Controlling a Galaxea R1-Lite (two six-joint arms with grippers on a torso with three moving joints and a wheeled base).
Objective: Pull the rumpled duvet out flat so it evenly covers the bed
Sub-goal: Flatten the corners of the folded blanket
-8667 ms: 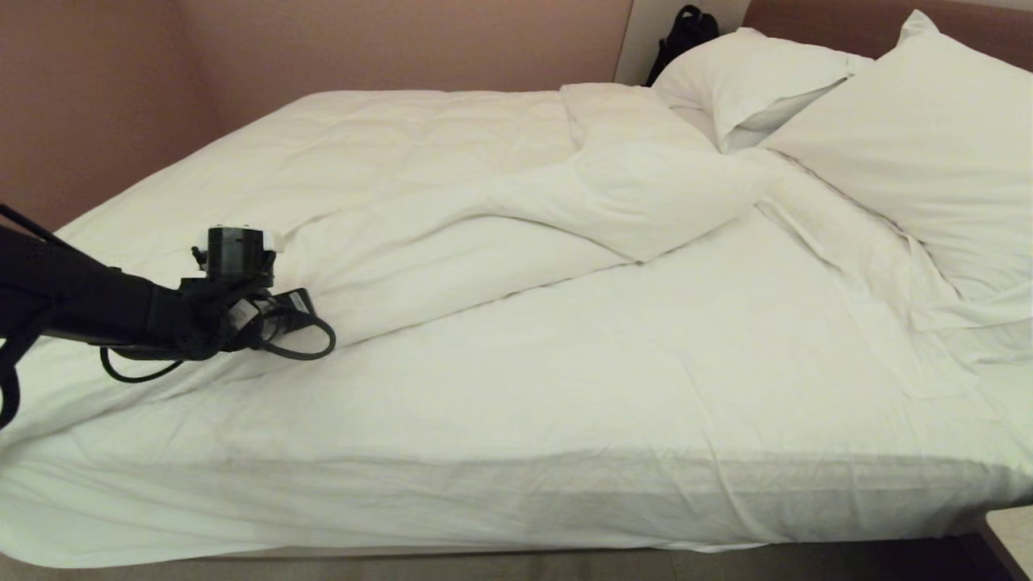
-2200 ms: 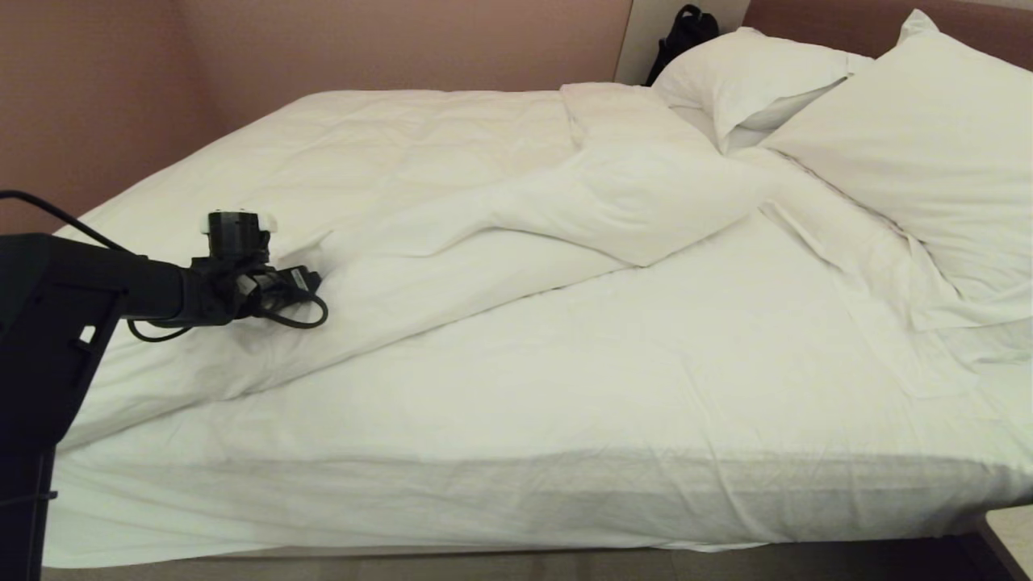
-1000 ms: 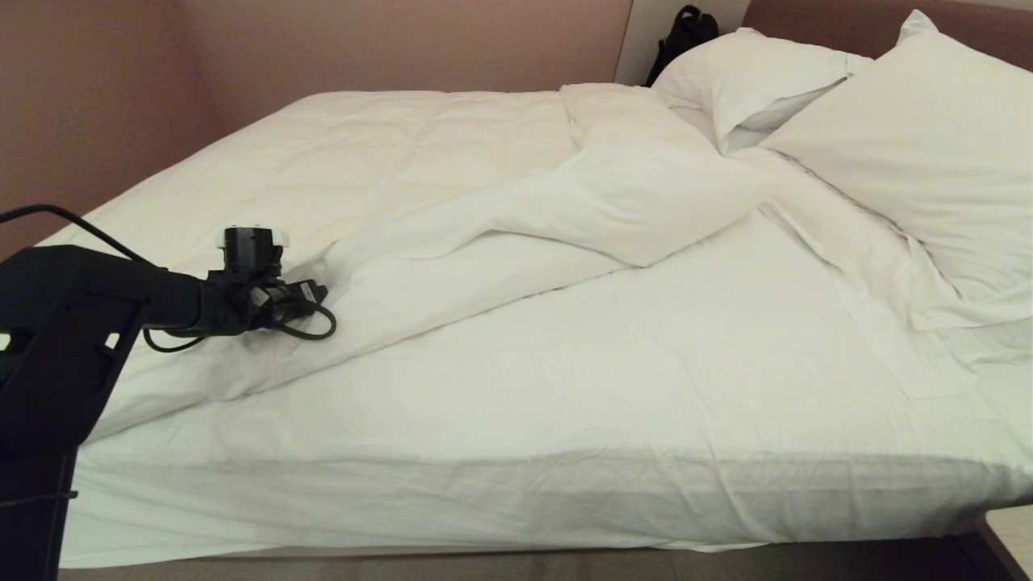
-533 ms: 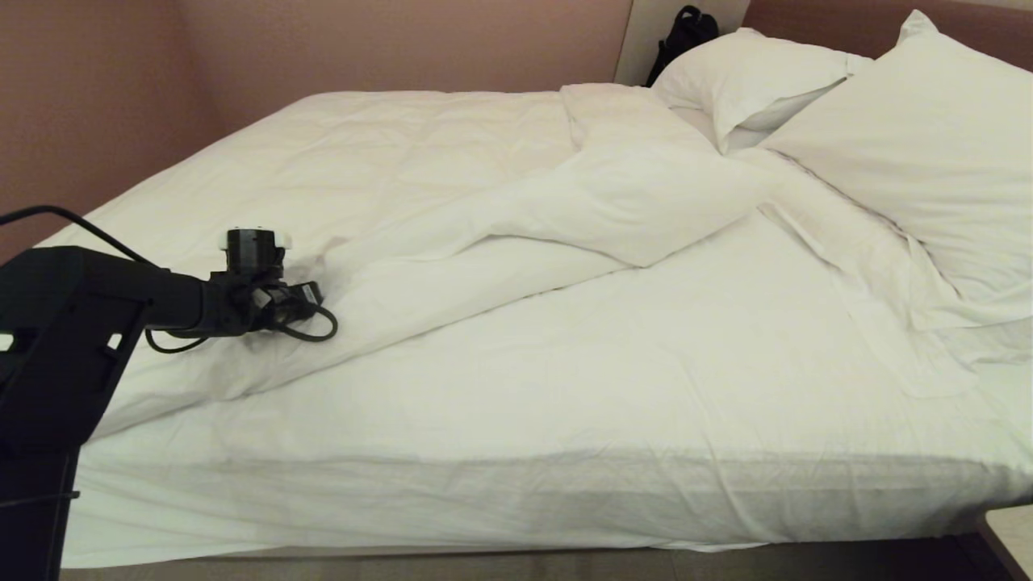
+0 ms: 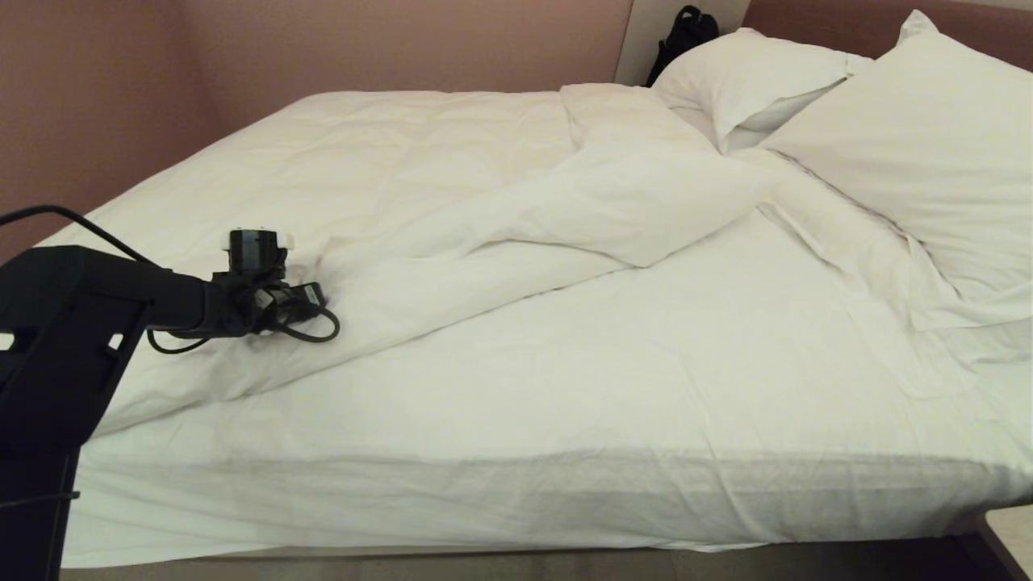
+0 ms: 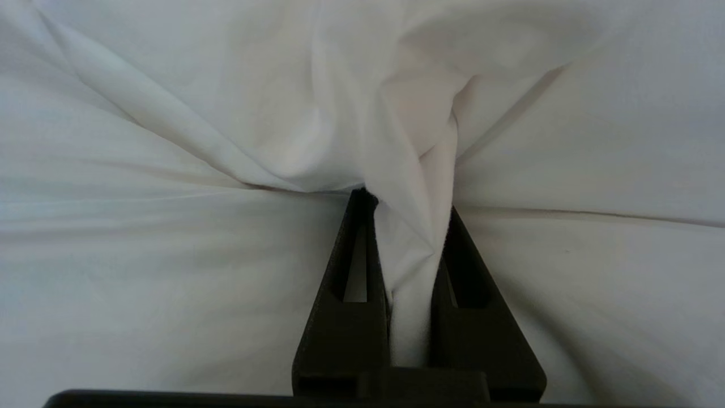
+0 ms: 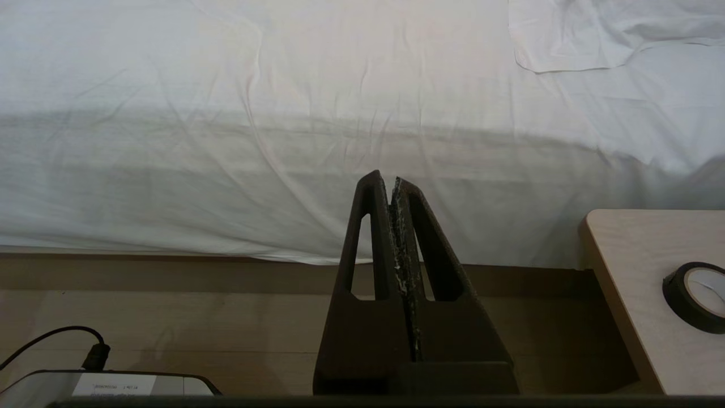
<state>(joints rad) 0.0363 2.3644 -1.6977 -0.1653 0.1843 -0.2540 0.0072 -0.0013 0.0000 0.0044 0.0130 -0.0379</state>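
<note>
With left tool (image 6: 408, 226) clamped on a duvet (image 5: 452, 242) fold, pull low and steadily toward the bed's (image 5: 516, 500) near edge, avoiding slippage.

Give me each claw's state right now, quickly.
Left claw: closed on a pinched fold of the duvet.
Right claw: closed, holding nothing, parked beside the bed.

Warm, dim, even room light — soft shadow runs along the bed (image 5: 516, 500) side and under the folds; white fabric looks slightly washed out, perhaps overexposed.
</note>
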